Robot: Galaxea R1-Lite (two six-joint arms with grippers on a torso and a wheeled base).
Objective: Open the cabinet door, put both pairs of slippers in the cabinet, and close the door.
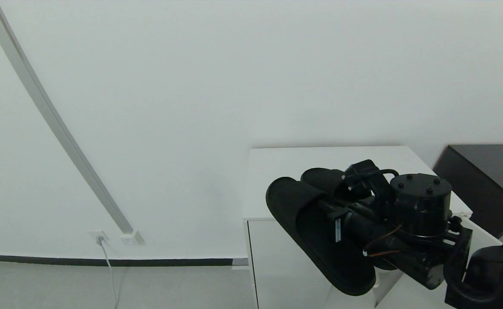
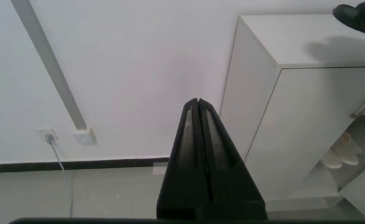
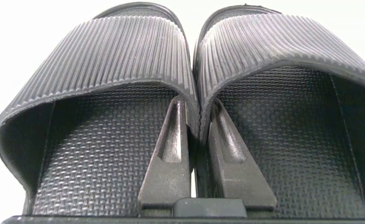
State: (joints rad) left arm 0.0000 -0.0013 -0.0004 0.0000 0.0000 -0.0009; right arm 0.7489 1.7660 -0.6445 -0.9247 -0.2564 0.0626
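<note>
- The fingers (image 2: 188, 143) of the left gripper (image 2: 198, 102) were pressed flat together with nothing between them, pointing at a plain white wall.
- To one side of those fingers, low on the wall, sat a white wall socket with a white cable (image 2: 47, 134) hanging to the floor. A grey slanted strip (image 2: 48, 68) ran up the wall just beside it.
- To the other side of the left fingers stood the tall white cabinet (image 2: 306, 93). Its front was open on the side far from the fingers, and a pair of pale slippers (image 2: 341, 152) lay on a shelf inside.
- The fingers (image 3: 170, 162) of the right gripper (image 3: 198, 104) were clamped on the pair of black ribbed rubber slippers (image 3: 107, 68). One finger was inside each slipper, pinching the two inner strap edges together between them.
- The black slippers lay side by side, soles beneath the fingers and toes pointing away past the fingertips.
- In the head view the black pair (image 1: 315, 227) hung in the air off those fingers, in front of the cabinet's top front edge (image 1: 320, 171) and apart from the pale pair.
- Beyond the right fingers, past the cabinet's far side, stood a dark low piece of furniture (image 1: 487, 184).
</note>
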